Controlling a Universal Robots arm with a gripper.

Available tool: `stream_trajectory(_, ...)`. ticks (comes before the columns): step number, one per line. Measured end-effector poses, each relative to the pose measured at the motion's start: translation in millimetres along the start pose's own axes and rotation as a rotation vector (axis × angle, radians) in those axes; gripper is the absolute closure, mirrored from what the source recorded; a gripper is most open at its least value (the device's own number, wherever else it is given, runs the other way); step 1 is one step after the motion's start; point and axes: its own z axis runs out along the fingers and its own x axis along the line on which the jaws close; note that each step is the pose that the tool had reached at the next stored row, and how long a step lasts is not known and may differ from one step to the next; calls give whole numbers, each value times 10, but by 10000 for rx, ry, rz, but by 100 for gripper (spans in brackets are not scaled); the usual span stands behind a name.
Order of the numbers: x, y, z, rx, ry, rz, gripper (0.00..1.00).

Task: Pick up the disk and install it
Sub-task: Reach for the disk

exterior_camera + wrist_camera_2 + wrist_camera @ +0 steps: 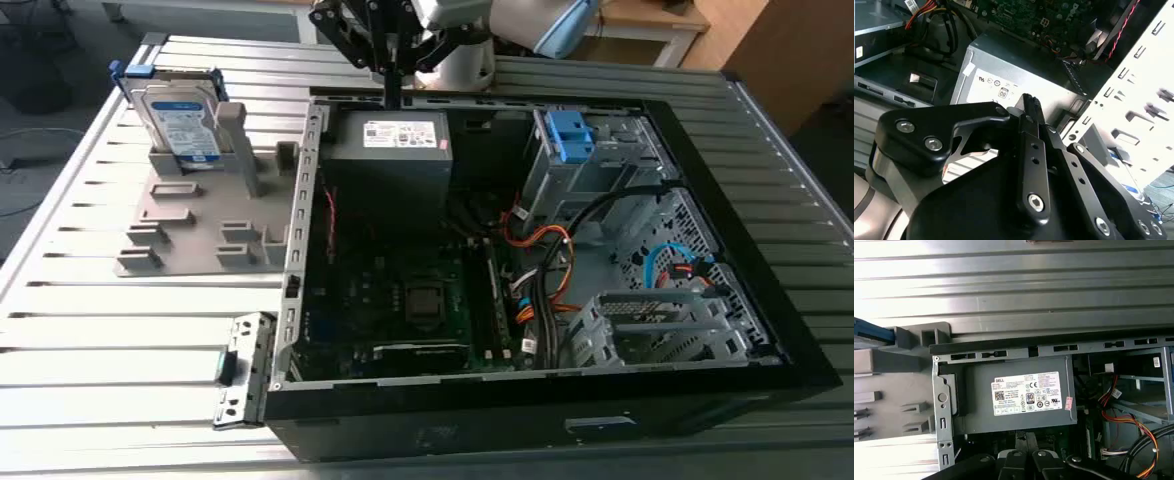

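– Where's the disk?

– The disk stands on edge in the grey stand on the table. It's outside the case, toward the exterior view's left. Its label faces the camera, and I'd judge its long axis close to upright.

– And the gripper?

– The gripper hangs over the case's far rim, just above the grey box. In the second wrist view its fingers are pressed together with nothing between them.

– Which way does the disk lie from it?

– In the exterior view it's at about nine o'clock from the gripper. The two are well apart, with the case's side wall between them. The disk's top edge sits at roughly the fingertips' level in that view.
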Motion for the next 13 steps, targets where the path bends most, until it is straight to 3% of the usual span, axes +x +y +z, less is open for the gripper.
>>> stream_trajectory(6,13,-1,-1,1,0,1,89)
stream_trajectory(13,79,-6,-3,1,-1,0,89)
